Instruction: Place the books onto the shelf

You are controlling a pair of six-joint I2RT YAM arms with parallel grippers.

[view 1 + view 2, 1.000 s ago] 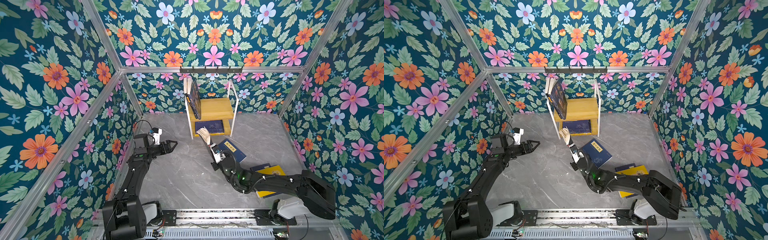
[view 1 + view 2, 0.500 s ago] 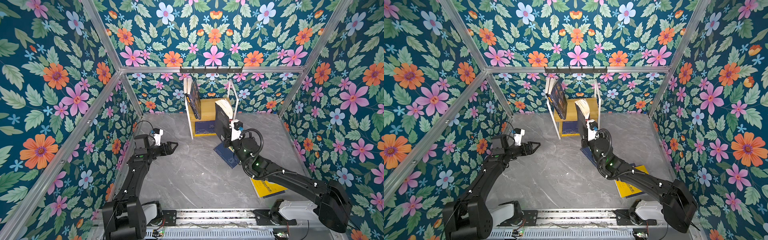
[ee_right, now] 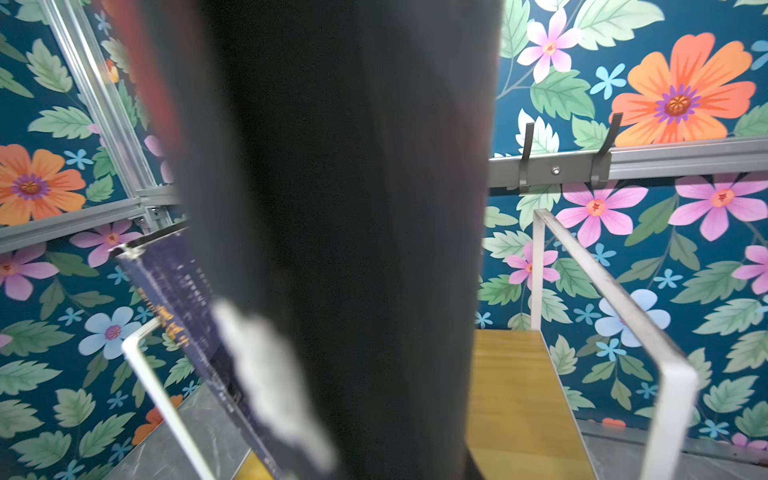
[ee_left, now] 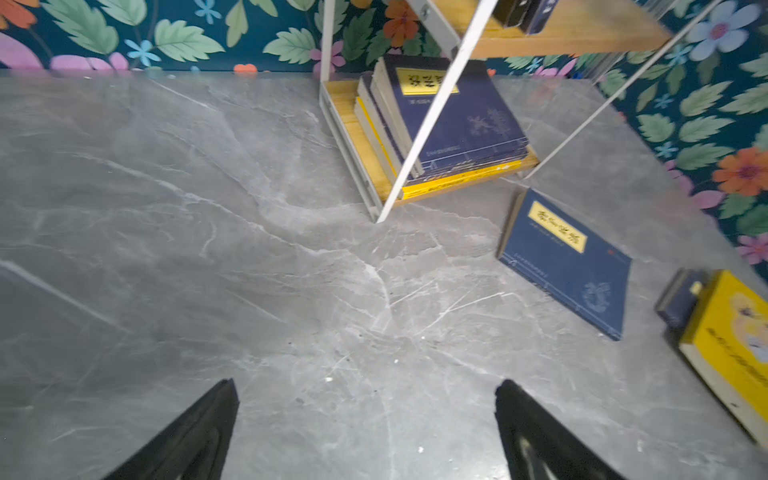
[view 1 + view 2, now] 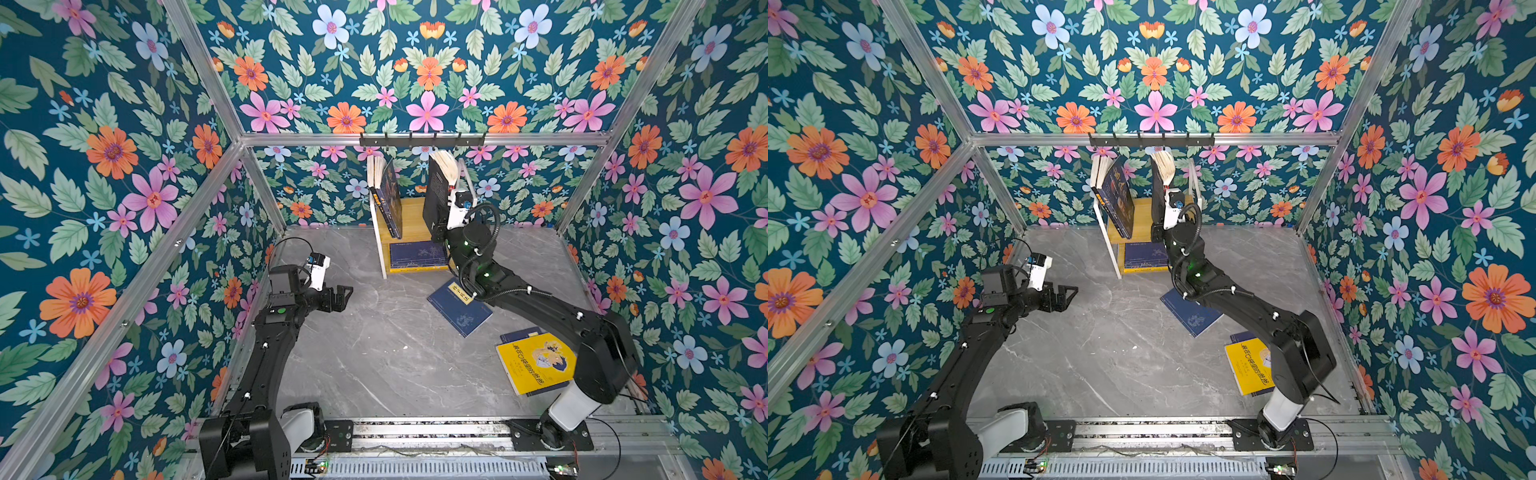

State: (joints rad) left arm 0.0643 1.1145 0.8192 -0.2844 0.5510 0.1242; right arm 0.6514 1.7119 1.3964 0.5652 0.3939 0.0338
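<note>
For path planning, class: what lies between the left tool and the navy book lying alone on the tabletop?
Nothing: bare grey tabletop separates left tool and navy book, clearest in the left wrist view.

Floral wallpaper (image 5: 112, 153) is covering all three walls, showing orange, pink and pale blue flowers among green leaves on dark teal. Aluminium frame bars (image 5: 540, 139) are running up the corners and across the back wall. A black hook rail (image 5: 399, 141) is sitting on the back crossbar, its row of small hooks sticking out. A grey marble-patterned tabletop (image 5: 374, 365) is spreading below, showing thin white veins. A slotted metal mounting rail (image 5: 428, 430) is running along the near edge, with a ribbed grille (image 5: 436, 469) lying just in front.
</note>
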